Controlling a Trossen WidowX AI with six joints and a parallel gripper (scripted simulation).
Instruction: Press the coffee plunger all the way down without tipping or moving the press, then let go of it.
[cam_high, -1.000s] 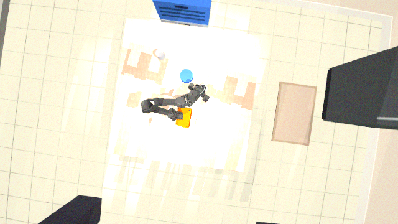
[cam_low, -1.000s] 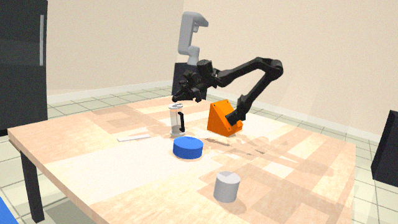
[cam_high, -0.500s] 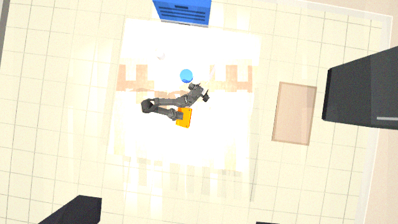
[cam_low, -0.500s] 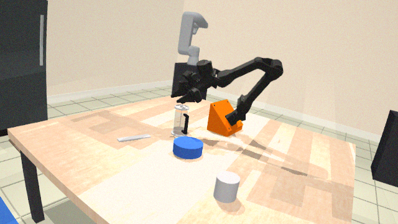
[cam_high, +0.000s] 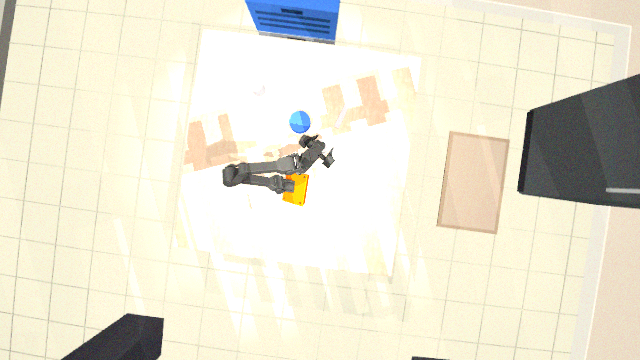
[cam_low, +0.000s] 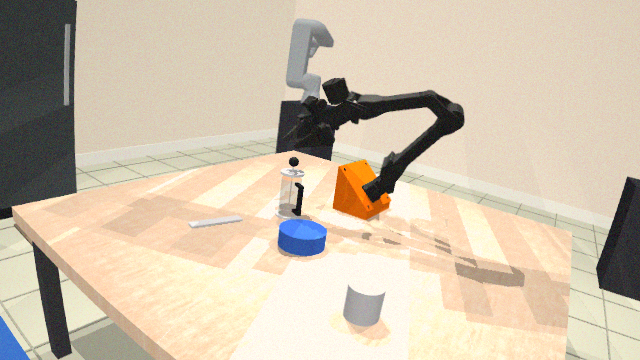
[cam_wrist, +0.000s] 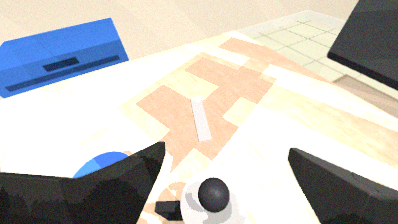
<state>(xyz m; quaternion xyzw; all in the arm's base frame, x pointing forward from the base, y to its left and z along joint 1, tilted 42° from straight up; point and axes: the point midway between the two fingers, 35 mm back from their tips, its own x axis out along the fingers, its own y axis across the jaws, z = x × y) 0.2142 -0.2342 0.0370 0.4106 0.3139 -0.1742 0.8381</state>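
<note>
The coffee press (cam_low: 285, 197) (cam_wrist: 235, 212) stands upright on the table, its black handle (cam_low: 300, 199) (cam_wrist: 168, 210) on one side. Its black plunger knob (cam_low: 294, 161) (cam_wrist: 214, 194) sits a short way above the lid (cam_low: 292, 172), with a little rod showing between them. My gripper (cam_low: 306, 139) (cam_wrist: 225, 149) is wide open and empty, above the press. In the wrist view the knob lies low in the picture between the spread fingers, touching neither. In the overhead view the arm hides the press.
A blue round container (cam_high: 300, 122) (cam_low: 302, 239) stands close to the press. A pale flat bar (cam_high: 340, 116) (cam_low: 215, 221) (cam_wrist: 201, 120) lies on the table. A grey cylinder (cam_low: 363, 304) stands nearer the exterior camera. An orange wedge block (cam_high: 298, 192) (cam_low: 350, 192) is at the arm's base.
</note>
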